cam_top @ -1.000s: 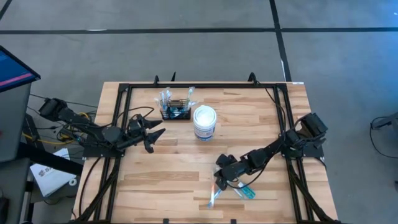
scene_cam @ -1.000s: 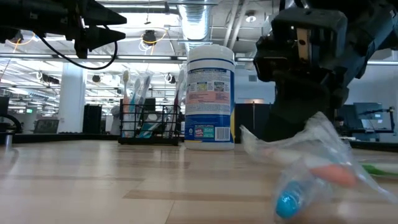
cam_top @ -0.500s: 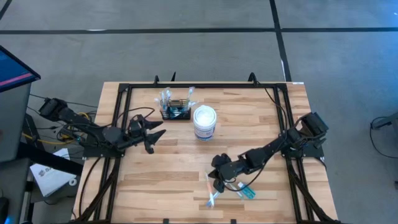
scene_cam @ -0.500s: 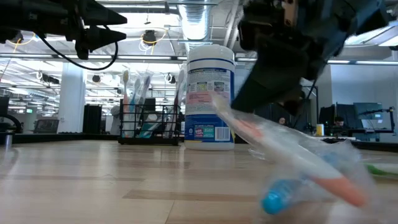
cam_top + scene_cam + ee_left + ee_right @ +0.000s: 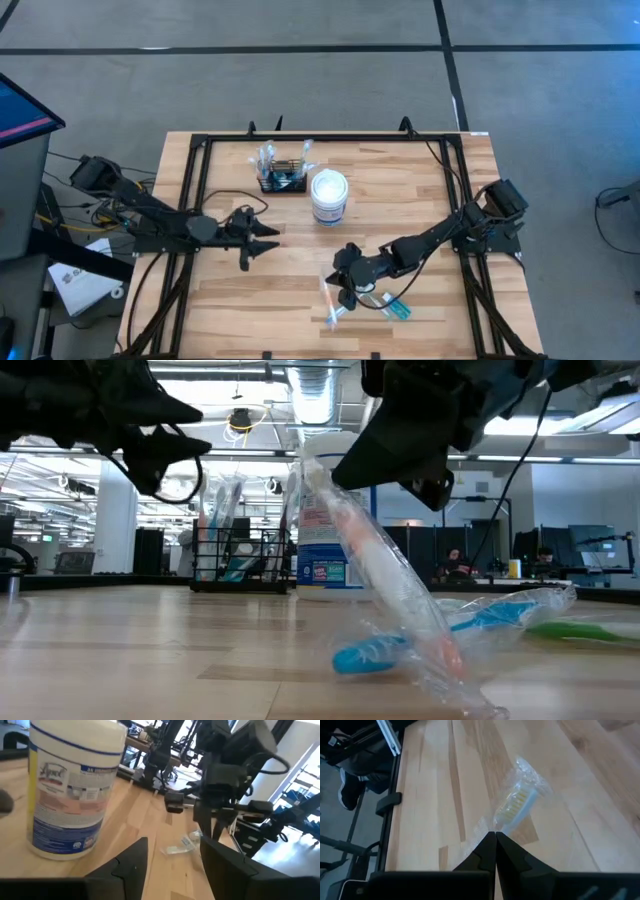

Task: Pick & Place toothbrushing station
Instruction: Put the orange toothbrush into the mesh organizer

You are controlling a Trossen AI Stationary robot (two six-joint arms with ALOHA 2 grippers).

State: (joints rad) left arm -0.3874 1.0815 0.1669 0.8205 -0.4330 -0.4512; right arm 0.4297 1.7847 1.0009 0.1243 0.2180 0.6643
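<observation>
Toothbrush [image 5: 332,305] in clear wrap hangs tilted at the table's [image 5: 420,190] near edge, pinched by the clenched right gripper [image 5: 345,290]. Left gripper [image 5: 262,241] hovers mid-table, fingers apart, holding nothing. Farther back, the black wire rack [image 5: 283,180] stands just beside the white tub [image 5: 329,196].

Pale wooden-plank table [image 5: 270,275] with a black frame along its edges. Standing on it toward the far edge: black wire-mesh toothbrushing station [image 5: 283,178], white lidded tub [image 5: 329,197] just beside it. Near the front edge: loose toothbrushes in clear wrappers [image 5: 392,305], one teal
</observation>
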